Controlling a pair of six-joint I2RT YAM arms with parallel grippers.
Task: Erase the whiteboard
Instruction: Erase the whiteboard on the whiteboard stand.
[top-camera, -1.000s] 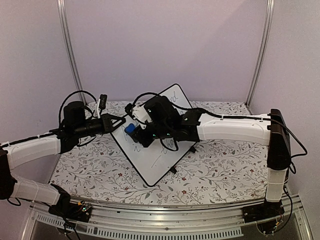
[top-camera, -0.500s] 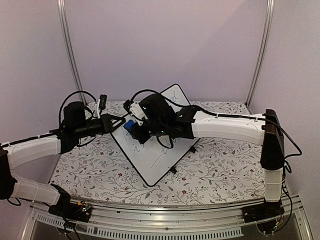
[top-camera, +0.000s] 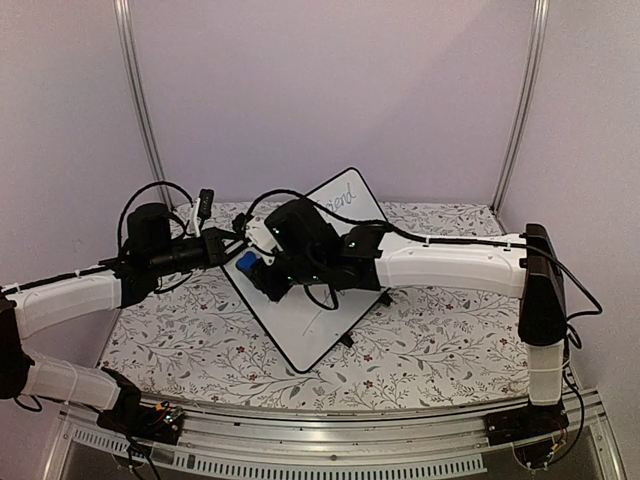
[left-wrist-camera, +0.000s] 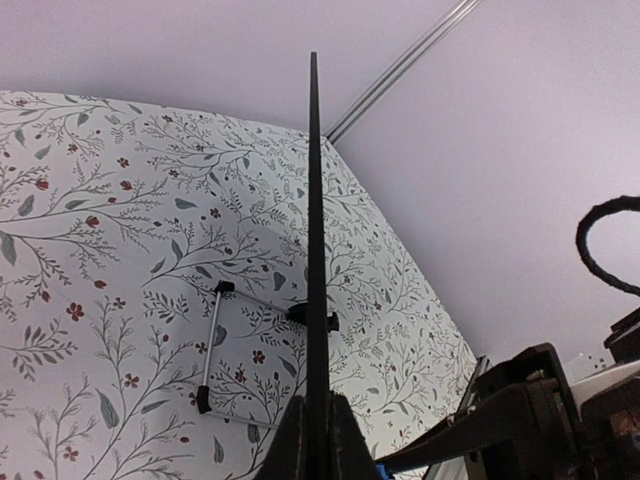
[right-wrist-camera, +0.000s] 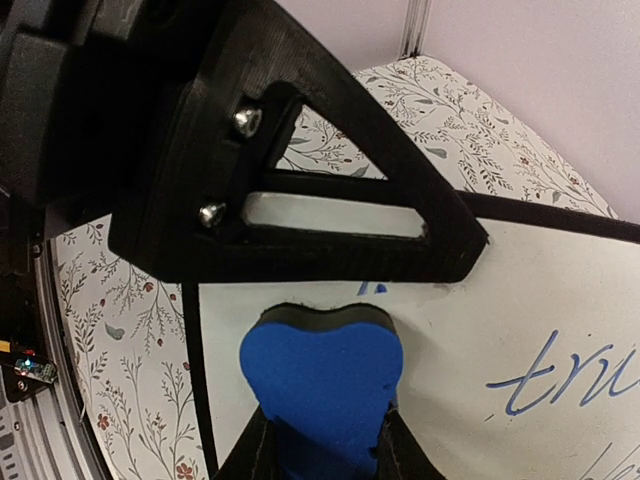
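Start at the whiteboard's (top-camera: 312, 330) left edge: your left gripper (top-camera: 238, 243) reaches in from the left side of the table (top-camera: 430, 330) and is clamped onto the black frame there. In the left wrist view the two fingers (left-wrist-camera: 298, 445) pinch the board edge-on, so the frame (left-wrist-camera: 312, 200) runs as a thin black line straight up from between them. To the left of that line, behind the board, you can see its wire stand (left-wrist-camera: 208, 350) resting on the flowered table cover.

Just right of that clamp, on the board's white face, sits the blue eraser (top-camera: 245, 262). Your right gripper (top-camera: 256, 270) holds it, jaws closed on either side of the block. The right wrist view shows the eraser (right-wrist-camera: 320, 365) squeezed between the two fingers, its blue face toward the camera, close under the black triangular finger of the left gripper (right-wrist-camera: 300, 200) and just beside the board's left frame. You cannot tell from these views whether the eraser is pressed onto the surface.

The whiteboard itself stands near the middle of the table, propped at a tilt and turned diagonally, one corner up toward the back wall and one down toward the arm bases. Blue handwriting (right-wrist-camera: 560, 378) remains on the face to the right of the eraser, and more writing (top-camera: 340, 198) shows near the upper corner.

Right of the board, the right arm stretches across from its base, its wrist lying over the board's middle.
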